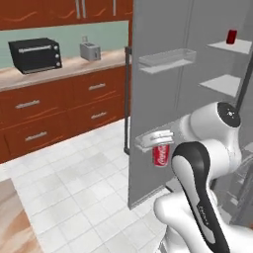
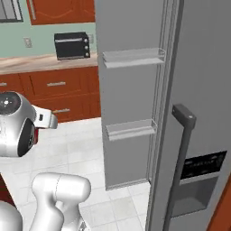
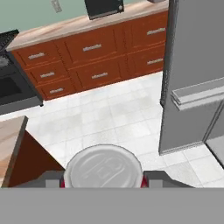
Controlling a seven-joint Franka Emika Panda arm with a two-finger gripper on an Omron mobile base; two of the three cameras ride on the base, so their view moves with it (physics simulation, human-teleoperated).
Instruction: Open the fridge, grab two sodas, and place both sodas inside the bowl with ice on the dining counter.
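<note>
My gripper [image 1: 159, 147] is shut on a red soda [image 1: 161, 155], which hangs upright in front of the open fridge door [image 1: 158, 94]. In the hand view the soda's silver top [image 3: 103, 166] sits between my two dark fingertips [image 3: 51, 180], with my gripper [image 3: 103, 180] looking down over the floor. A second red soda [image 1: 231, 36] stands on an upper shelf inside the fridge [image 2: 203, 90]. A corner of the dining counter [image 1: 12, 217] shows at the lower left, and its tan top [image 3: 8, 140] also appears in the hand view. The bowl is out of view.
The open door carries clear bins [image 2: 131, 57] and stands to the arm's right. Behind are reddish-brown drawer cabinets [image 1: 59, 108], a black toaster oven [image 1: 35, 54], a toaster [image 1: 90, 51] and a dark stove [image 3: 13, 87]. Pale tiled floor [image 3: 113, 113] lies open between them.
</note>
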